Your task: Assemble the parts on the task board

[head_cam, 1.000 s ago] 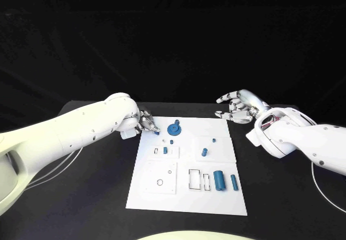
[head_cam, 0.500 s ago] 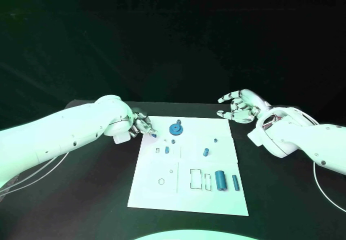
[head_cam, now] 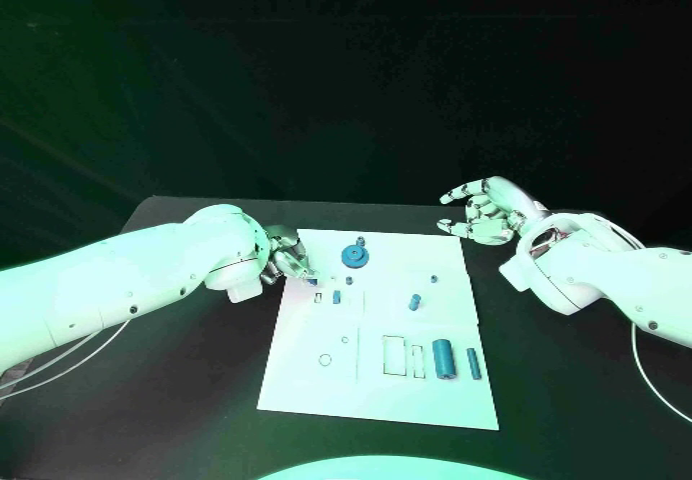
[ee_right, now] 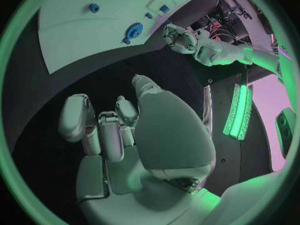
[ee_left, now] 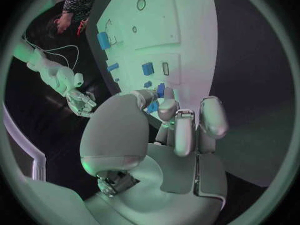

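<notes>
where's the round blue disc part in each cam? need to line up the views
Head view: the round blue disc sits at the far end of the white board, near the left hand.
Left wrist view: I cannot pick the disc out; small blue pieces show just past the fingertips.
Right wrist view: the disc lies on the board near its edge, beside the left hand.
Shared landmark: the left hand at the board's edge.

Task board [head_cam: 433,400]: smooth matt white plate. Parts [head_cam: 441,357]: blue, plastic-looking, slight sheen. Table [head_cam: 173,400]: black, matt. Left hand [head_cam: 286,256] and right hand [head_cam: 485,211]: silvery metal-look fingers, satin shine. Arms [head_cam: 130,290]: glossy white moulded shells, small dark screw points.
</notes>
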`<state>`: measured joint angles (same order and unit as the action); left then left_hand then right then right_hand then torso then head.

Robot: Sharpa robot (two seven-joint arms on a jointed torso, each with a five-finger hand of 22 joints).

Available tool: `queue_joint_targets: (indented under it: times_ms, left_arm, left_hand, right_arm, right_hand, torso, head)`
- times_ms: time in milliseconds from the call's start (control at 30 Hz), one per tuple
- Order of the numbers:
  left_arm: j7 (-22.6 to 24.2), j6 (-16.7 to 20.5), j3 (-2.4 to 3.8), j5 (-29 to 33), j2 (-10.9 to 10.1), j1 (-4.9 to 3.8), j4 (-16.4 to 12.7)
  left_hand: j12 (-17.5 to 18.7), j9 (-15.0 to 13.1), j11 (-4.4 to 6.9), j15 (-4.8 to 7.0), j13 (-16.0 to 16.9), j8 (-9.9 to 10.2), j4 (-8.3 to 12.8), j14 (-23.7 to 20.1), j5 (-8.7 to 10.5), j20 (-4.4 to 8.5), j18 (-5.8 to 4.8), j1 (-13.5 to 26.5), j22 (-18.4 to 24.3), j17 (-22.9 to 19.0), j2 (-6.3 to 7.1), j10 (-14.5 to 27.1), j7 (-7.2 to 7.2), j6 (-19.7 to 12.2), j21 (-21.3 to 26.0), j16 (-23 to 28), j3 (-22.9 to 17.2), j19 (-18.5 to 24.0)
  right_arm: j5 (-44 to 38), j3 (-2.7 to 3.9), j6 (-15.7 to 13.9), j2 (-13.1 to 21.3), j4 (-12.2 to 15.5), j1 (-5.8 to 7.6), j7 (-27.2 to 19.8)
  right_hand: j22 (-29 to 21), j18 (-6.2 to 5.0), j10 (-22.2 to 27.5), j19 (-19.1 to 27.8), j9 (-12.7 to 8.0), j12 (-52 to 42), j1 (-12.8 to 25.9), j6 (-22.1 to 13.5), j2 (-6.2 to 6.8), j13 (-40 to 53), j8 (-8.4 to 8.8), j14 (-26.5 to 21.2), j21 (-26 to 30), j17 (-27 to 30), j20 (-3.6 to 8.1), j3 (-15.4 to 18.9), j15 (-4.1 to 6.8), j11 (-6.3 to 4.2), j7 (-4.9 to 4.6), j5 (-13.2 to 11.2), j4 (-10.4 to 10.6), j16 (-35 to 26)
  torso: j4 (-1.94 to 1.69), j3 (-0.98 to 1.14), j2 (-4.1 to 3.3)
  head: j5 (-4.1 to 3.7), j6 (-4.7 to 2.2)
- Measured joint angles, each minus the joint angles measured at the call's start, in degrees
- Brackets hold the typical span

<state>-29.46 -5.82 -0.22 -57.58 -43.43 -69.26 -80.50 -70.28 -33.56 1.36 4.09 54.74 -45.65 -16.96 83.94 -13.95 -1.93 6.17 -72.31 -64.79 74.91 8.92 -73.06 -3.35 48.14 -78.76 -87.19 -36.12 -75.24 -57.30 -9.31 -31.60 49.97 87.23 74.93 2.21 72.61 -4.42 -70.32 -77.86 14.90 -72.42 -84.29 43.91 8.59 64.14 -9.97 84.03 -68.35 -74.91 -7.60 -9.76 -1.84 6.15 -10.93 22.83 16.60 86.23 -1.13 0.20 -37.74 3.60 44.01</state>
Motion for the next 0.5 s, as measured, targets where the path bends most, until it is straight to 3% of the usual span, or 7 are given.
queue_joint_targets:
  times_ms: [267,500]
  left_arm:
    - [-0.6,0.6,-0.13,-2.4,-0.3,1.38,-2.2]
    - [-1.1,0.7,-0.14,-3.9,-0.3,1.80,-2.9]
  left_hand:
    - [0.0,0.0,-0.12,0.00,0.2,0.0,0.2,0.0,0.04,0.00,0.00,0.4,-0.1,0.0,0.36,-0.3,0.00,0.0,0.0,0.0,-0.7,0.0]
    - [-0.3,0.0,0.17,0.00,0.3,0.0,0.3,0.0,-0.11,0.00,0.00,0.5,-0.1,0.0,0.50,-0.6,0.01,0.0,0.0,0.0,-0.7,0.0]
  right_arm:
    - [0.0,-0.01,0.0,0.0,0.0,-0.03,0.0]
    - [0.0,-0.01,0.1,0.1,0.1,-0.04,0.0]
  right_hand:
    - [0.0,0.00,0.0,0.0,0.0,0.0,0.0,0.0,0.00,0.0,0.00,0.0,0.0,0.0,0.00,0.0,0.00,0.00,0.00,0.0,0.0,0.0]
    - [0.0,0.00,0.0,0.0,0.0,0.0,0.0,0.0,0.00,0.0,0.00,0.0,0.0,0.0,0.00,0.0,0.00,0.00,0.00,0.0,0.0,0.0]
  torso:
    - [0.07,0.00,-0.09]
    - [0.11,0.03,-0.12]
  head:
    - [0.31,0.15]
    - [0.42,0.38]
